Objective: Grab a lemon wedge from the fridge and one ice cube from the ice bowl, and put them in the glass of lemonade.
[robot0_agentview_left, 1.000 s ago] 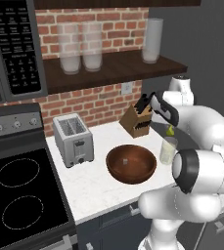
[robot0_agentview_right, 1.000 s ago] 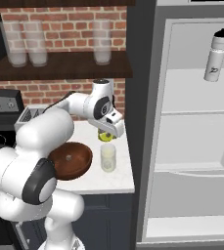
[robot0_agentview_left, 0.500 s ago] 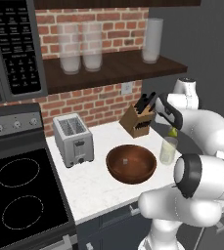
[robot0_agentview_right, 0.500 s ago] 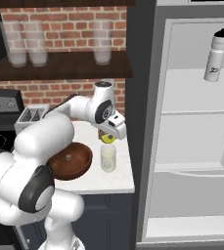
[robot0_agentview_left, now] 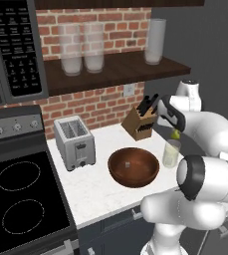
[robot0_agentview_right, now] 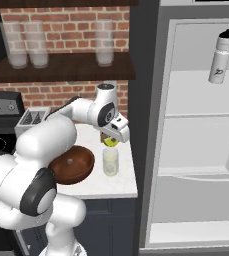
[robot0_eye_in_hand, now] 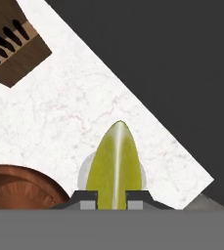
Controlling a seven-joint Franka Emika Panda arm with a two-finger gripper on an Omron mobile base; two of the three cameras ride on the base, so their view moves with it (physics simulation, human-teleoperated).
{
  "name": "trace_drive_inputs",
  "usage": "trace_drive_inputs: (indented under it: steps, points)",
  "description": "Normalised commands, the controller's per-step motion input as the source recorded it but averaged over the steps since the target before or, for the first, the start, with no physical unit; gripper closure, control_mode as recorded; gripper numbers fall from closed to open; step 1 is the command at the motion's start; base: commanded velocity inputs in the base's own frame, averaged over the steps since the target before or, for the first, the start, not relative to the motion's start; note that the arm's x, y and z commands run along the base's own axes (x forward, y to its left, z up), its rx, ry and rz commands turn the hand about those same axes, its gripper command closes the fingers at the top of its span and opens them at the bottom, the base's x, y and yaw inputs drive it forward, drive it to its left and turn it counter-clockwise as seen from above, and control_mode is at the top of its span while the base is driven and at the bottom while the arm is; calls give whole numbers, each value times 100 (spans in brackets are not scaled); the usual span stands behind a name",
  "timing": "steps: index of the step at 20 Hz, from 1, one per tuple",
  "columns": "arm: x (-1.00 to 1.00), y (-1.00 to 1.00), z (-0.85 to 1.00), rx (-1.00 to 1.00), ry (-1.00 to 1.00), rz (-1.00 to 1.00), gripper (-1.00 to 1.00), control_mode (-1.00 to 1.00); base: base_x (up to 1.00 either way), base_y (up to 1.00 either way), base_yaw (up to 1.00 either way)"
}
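The tall dark grey fridge (robot0_agentview_right: 196, 135) fills the right of the right base view, door open on its white shelves. At lower centre of the left base view sits the wide, dark reddish-brown wooden ice bowl (robot0_agentview_left: 134, 167), holding what looks like one small ice cube (robot0_agentview_left: 129, 164). Just right of it stands the short clear glass of lemonade (robot0_agentview_left: 171, 153). Directly above the glass, the dark two-finger gripper (robot0_agentview_left: 175, 133) is clenched on the tiny yellow-green lemon wedge (robot0_eye_in_hand: 114, 166).
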Motion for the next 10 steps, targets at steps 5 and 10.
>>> trace_drive_inputs:
  steps: [5,10]
  points:
    - [12,0,-3,0,0,0,100,-100,0,0,0]
    - [0,0,-21,0,-3,0,100,-100,0,0,0]
